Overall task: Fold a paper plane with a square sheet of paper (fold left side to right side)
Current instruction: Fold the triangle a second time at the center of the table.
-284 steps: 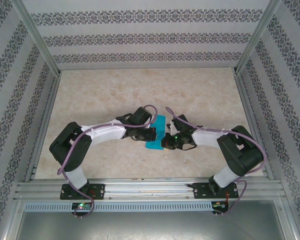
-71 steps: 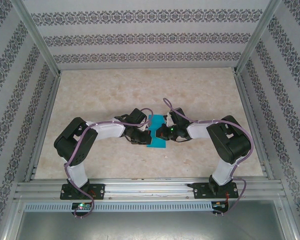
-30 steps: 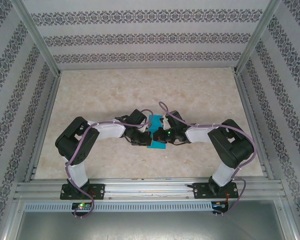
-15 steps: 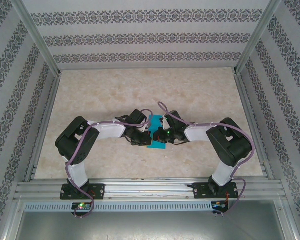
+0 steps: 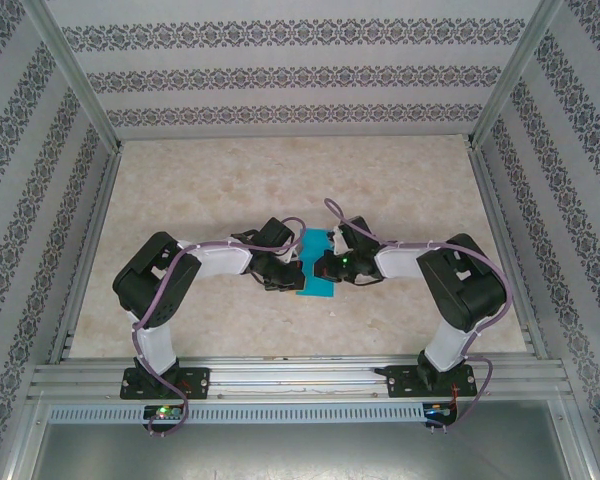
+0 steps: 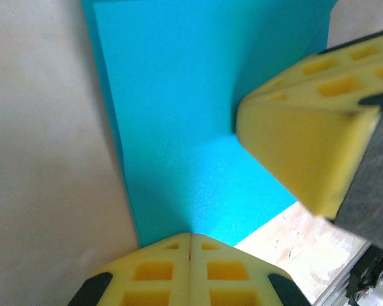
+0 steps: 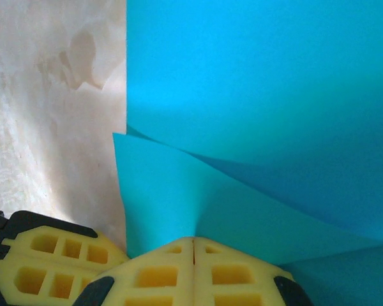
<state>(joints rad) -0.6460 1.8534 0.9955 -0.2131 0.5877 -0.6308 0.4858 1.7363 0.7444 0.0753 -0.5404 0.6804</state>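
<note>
The square sheet of paper (image 5: 315, 285) is teal-blue and partly folded, lying mid-table between both arms. My left gripper (image 5: 293, 268) is shut at its left side. In the left wrist view the paper (image 6: 179, 115) narrows to a corner that runs into the shut fingertips (image 6: 190, 234), with a shaded crease leading to them. My right gripper (image 5: 323, 268) is shut at the paper's right side. In the right wrist view two layers of paper (image 7: 255, 83) show, the upper one lifted, and a ridge in the lower one meets the shut tips (image 7: 193, 240).
The marbled table (image 5: 280, 180) has aluminium rails along its sides and patterned walls behind. The right gripper's yellow fingers (image 6: 300, 146) hang close over the paper in the left wrist view. The left gripper's fingers (image 7: 45, 261) sit just beside the right one's.
Over the last second the right gripper has drawn back a little to the right, and the paper lies flatter between the two grippers. The left arm has barely moved.
</note>
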